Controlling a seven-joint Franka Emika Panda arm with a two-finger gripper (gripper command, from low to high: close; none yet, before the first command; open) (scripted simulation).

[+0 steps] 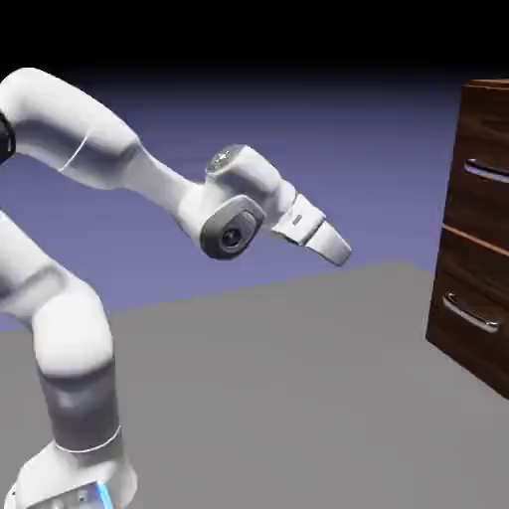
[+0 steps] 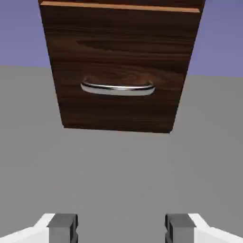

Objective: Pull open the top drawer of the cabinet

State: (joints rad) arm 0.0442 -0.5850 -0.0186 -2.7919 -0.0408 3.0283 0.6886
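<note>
The cabinet (image 1: 477, 288) is a dark wood-grain box at the exterior view's right edge, standing on the grey table. Its top drawer (image 1: 487, 194) carries a slim silver bar handle (image 1: 487, 171), and it looks shut flush with the front. My gripper (image 1: 341, 253) hangs in the air well to the left of the cabinet, pointing toward it and slightly down, touching nothing. In the hand view my gripper (image 2: 121, 230) is open, its two grey fingertips (image 2: 63, 227) wide apart with only table between them. That view faces the lower drawer; the top drawer is cut off above the light seam (image 2: 118, 6).
The lower drawer (image 2: 118, 66) with its own silver handle (image 2: 117, 88) fills the upper hand view, and shows too in the exterior view as the lower drawer (image 1: 467, 318). Grey table (image 1: 298, 398) stretches between the arm's base and the cabinet.
</note>
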